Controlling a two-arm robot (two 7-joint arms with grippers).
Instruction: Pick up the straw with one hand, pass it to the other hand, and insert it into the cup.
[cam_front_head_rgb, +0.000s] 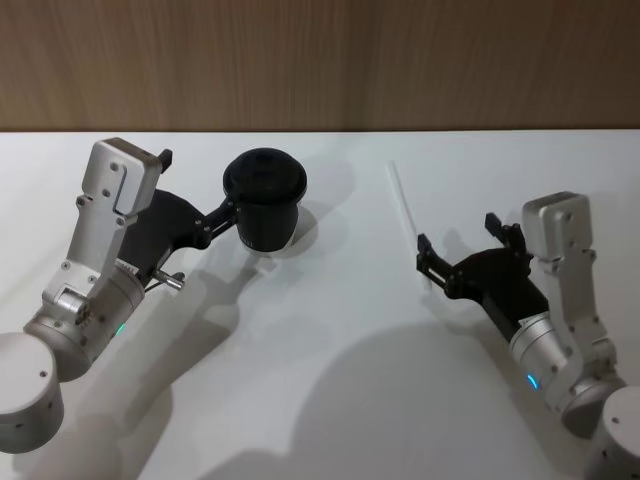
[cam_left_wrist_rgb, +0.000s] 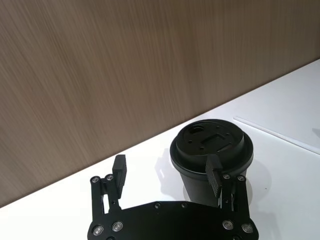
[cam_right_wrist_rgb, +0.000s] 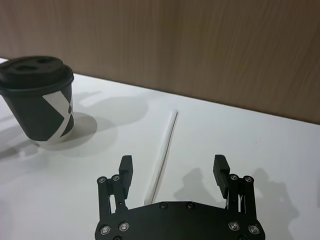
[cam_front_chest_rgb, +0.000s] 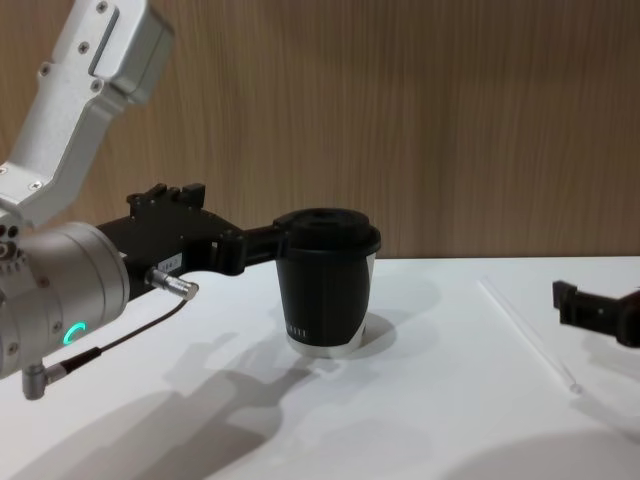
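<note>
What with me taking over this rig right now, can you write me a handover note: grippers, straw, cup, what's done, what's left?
Left gripper: open, holding nothing, one finger close beside the cup near its lid.
Right gripper: open, low by the table, with its left finger above the near end of the straw, not gripped.
Straw: flat on the table, to the robot's right of the cup and apart from it.
Cup: upright, lid on.
Done: no step yet.
Left: grasp the straw, pass it across, insert it.
</note>
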